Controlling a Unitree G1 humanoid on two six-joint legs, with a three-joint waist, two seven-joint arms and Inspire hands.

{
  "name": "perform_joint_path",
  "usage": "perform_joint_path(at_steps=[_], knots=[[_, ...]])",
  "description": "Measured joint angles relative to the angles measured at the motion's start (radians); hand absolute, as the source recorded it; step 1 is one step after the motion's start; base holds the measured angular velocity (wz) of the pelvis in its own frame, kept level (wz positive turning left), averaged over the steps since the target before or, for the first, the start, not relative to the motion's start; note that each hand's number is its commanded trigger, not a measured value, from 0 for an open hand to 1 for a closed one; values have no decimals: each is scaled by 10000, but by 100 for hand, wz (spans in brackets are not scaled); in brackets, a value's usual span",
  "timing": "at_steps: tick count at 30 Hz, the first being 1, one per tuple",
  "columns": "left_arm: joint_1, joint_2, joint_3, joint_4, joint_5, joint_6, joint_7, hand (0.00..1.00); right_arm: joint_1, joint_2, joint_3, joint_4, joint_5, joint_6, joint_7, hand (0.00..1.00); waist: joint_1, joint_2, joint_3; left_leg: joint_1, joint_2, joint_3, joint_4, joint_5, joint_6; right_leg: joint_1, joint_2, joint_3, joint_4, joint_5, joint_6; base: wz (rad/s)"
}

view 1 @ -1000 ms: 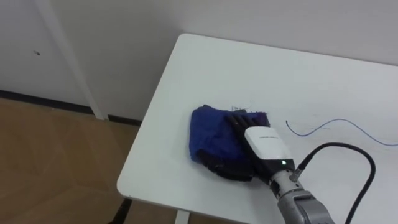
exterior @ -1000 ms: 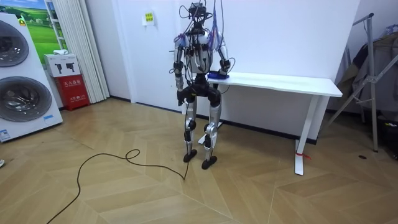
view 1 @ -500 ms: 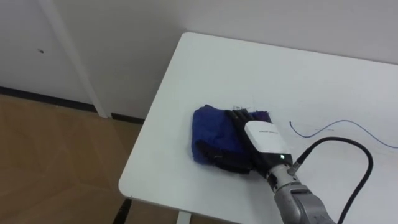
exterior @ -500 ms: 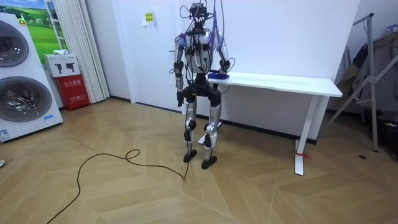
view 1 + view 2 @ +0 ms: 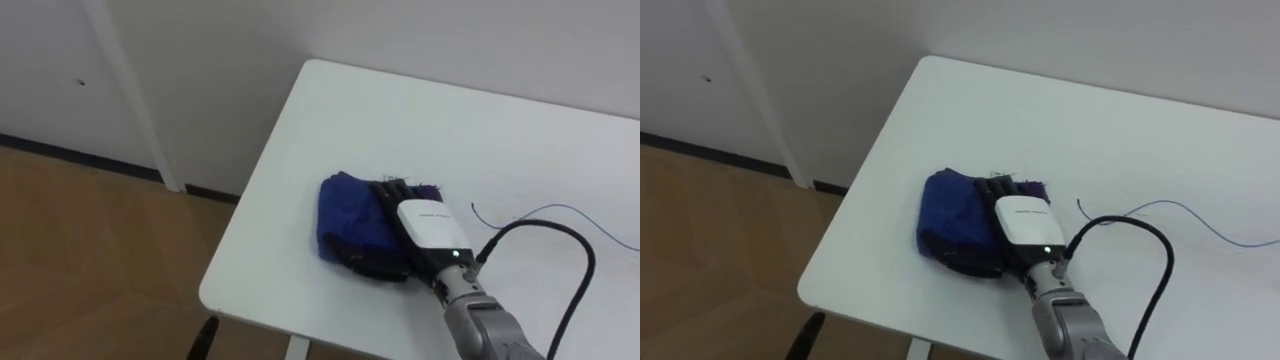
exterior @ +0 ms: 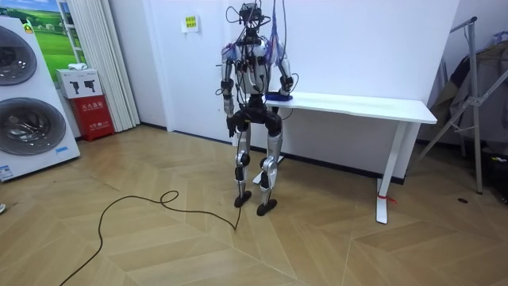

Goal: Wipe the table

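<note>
cloth [image 5: 350, 212] and hand keep their place; the view alone has shifted. blue cloth lies by the white table's [image 5: 400, 110] near left corner, right hand [image 5: 428, 226] flat on it, fingers straight and spread. thin blue line [image 5: 575, 208] to the right. left hand [image 6: 230, 122] hangs beside the hip.

- You are looking down on the left corner of a white table [image 5: 420, 110], with wooden floor [image 5: 80, 260] to its left.
- A crumpled blue cloth [image 5: 345, 212] lies near the table's front edge.
- The robot's right hand [image 5: 428, 228] rests flat on the cloth, fingers stretched across it.
- A thin blue line [image 5: 572, 207] curves over the tabletop, right of the hand.
</note>
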Motion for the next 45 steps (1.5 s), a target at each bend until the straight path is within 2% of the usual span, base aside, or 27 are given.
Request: perform_joint_path(at_steps=[9, 10, 11, 16, 20, 24, 27, 34, 40, 45], knots=[[-12, -1, -6, 179, 35, 177, -98, 0, -23, 13, 55, 469, -835, 113, -339, 1, -1, -70, 8, -3, -115, -17, 10, 12, 44, 25, -44, -46, 1, 1, 6, 0], [-9, 1, -8, 179, 21, 183, -75, 0, -22, 16, 57, 492, -840, 113, -381, 71, -1, -70, 8, -3, -120, -24, 9, 15, 50, 27, -48, -51, 1, 2, 9, 0], [-6, 0, -10, 179, -13, 184, 22, 0, -20, 16, 67, 558, -843, 113, -474, 100, -1, -70, 9, -3, -124, -39, 8, 19, 57, 31, -54, -63, 0, 5, 14, 4], [7, -4, 0, 178, -29, 180, 352, 0, -19, 17, 36, 571, -921, 104, -789, 100, -7, -71, 4, 19, -122, -46, 1, 28, 70, 36, -55, -25, -1, 10, 23, 1], [35, -2, 36, 175, -44, 139, 469, 0, -215, 21, -292, 461, -908, -117, -1086, 100, -38, -103, -15, 27, -130, -109, 6, 28, 70, 74, -52, -45, -5, 10, 23, 4], [82, -11, 180, 175, -18, 134, 462, 0, -249, 22, -482, 477, -891, -164, -1401, 100, -27, -132, -22, 75, -134, -122, -8, 31, 74, 119, -56, -82, -8, 11, 25, 2], [103, -5, 305, 148, -29, 131, 456, 0, -139, 27, -616, 444, -820, -381, -1439, 100, -49, -181, -15, 162, -139, -150, -31, 29, 77, 223, -59, -137, -19, 5, 35, 3], [102, -8, 303, 136, -30, 112, 442, 0, -137, 29, -728, 395, -696, -417, -1352, 100, -56, -277, -48, 168, -145, -231, -14, 30, 80, 251, -77, -192, -16, -3, 48, 1], [102, -5, 304, 13, 52, 111, 232, 0, -120, 28, -813, 123, -742, -398, -947, 100, -102, -207, -31, 168, -143, -216, 4, 31, 81, 247, -78, -165, -12, -3, 49, 0], [92, -13, 218, 10, -67, 110, 249, 0, -123, 30, -784, 107, -135, -351, -845, 100, -124, -103, -33, 182, -130, -230, 9, 32, 83, 240, -81, -160, -11, -3, 49, 0]])
